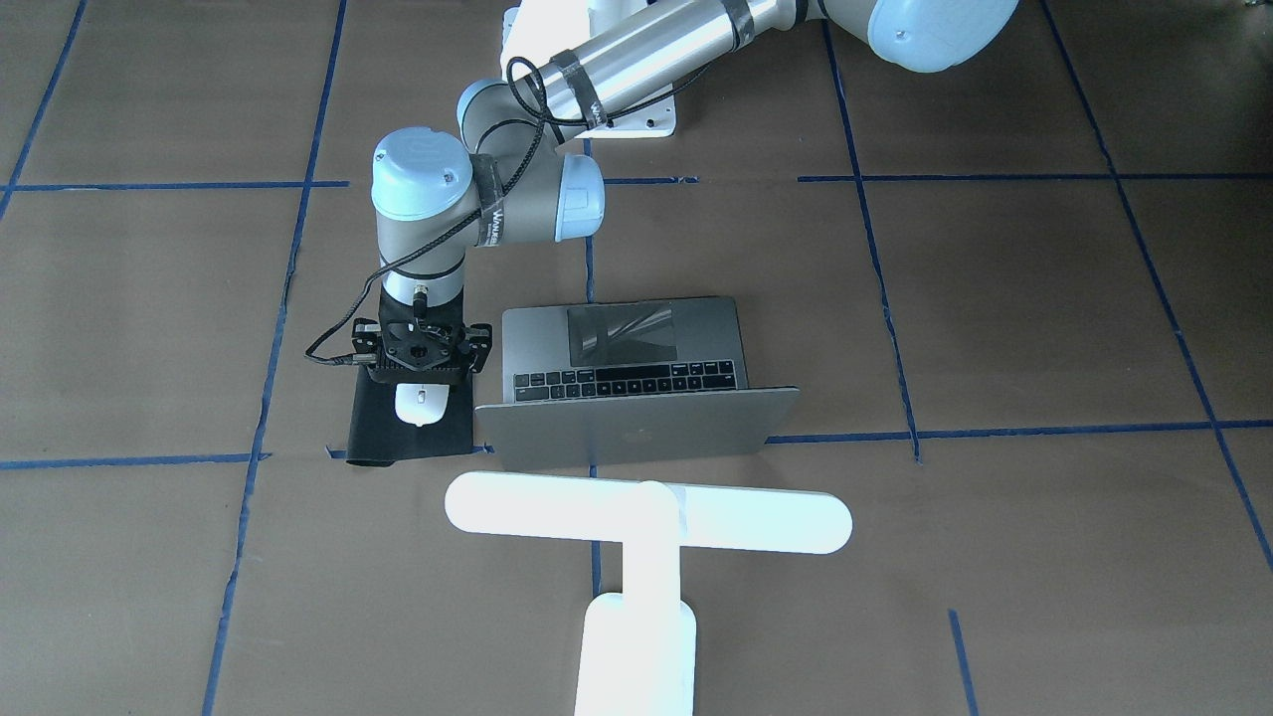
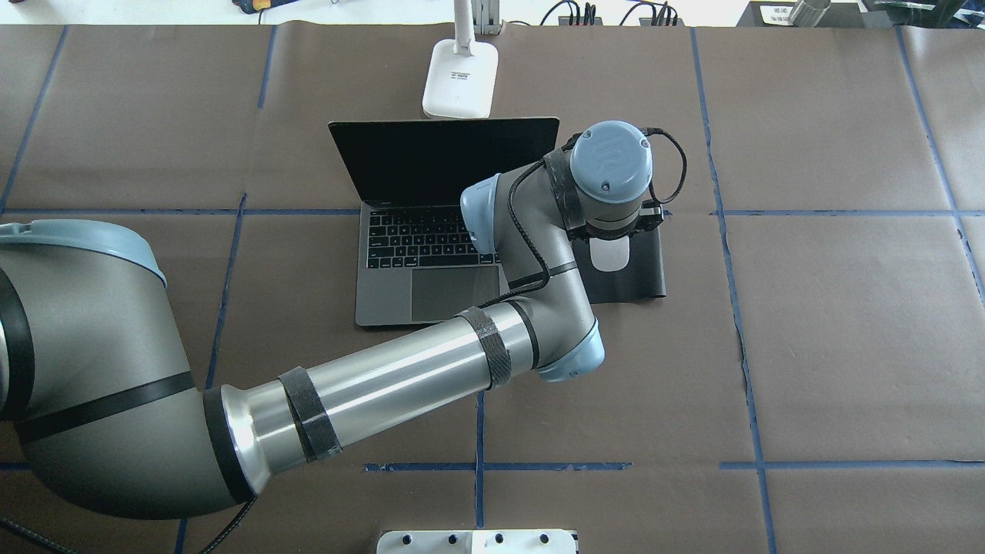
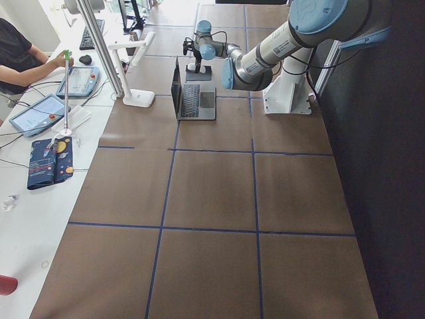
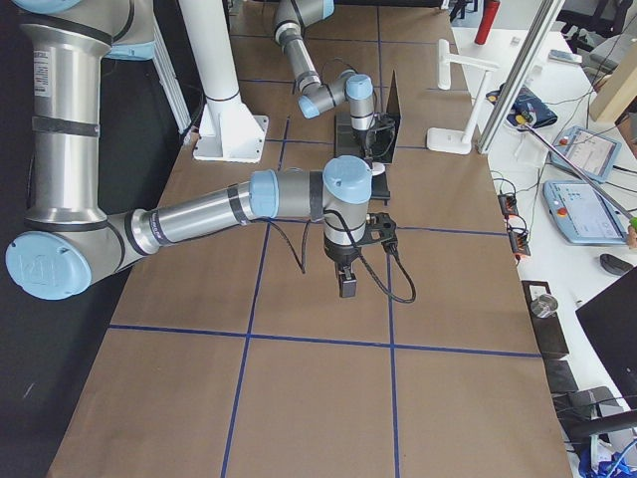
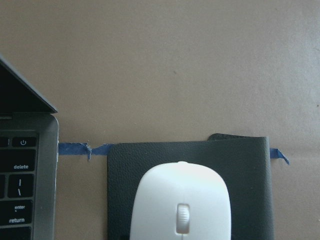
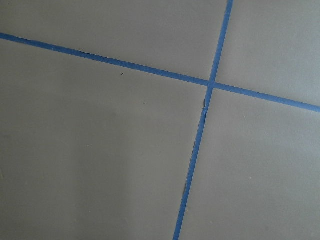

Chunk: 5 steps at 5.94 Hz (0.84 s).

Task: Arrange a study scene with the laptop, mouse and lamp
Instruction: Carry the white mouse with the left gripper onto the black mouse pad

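Observation:
The grey laptop [image 1: 617, 348] [image 2: 431, 261] stands open mid-table, its screen towards the robot. The white mouse [image 1: 420, 406] lies on a flat black mat [image 1: 383, 428] beside the laptop and fills the bottom of the left wrist view [image 5: 181, 205]. My left gripper [image 1: 422, 376] hangs at a slight tilt over the mouse's rear end. It is partly open. The white T-shaped lamp [image 1: 646, 517] stands behind the laptop lid [image 2: 460, 77]. My right gripper [image 4: 346, 287] points down over bare table, far from these things; I cannot tell its state.
The robot's white pedestal [image 2: 477, 541] sits at the table's near edge. Blue tape lines [image 6: 210, 85] cross the brown table cover. An operators' desk with tablets and cables [image 3: 46, 113] runs along the far side, behind the lamp.

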{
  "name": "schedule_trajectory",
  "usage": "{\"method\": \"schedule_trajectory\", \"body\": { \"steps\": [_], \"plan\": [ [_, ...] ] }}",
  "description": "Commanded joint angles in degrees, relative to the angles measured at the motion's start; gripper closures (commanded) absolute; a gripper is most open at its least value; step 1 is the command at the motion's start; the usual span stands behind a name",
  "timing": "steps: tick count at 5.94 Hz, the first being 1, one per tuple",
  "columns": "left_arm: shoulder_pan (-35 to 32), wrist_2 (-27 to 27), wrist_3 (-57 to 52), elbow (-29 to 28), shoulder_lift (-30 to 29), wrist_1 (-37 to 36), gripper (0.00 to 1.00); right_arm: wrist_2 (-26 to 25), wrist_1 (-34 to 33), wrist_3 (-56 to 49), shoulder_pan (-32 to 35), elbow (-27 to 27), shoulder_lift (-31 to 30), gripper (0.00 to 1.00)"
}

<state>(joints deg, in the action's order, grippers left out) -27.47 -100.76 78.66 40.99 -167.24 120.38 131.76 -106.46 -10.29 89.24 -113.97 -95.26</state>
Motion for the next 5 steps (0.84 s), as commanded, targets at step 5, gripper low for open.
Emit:
{"method": "schedule_trajectory", "body": {
  "steps": [5],
  "plan": [
    [-5.80,-14.54,1.68,6.52,0.24,-9.39,0.00,-0.80,0.28,0.09,0.23,0.06,0.60,0.00]
  ]
}}
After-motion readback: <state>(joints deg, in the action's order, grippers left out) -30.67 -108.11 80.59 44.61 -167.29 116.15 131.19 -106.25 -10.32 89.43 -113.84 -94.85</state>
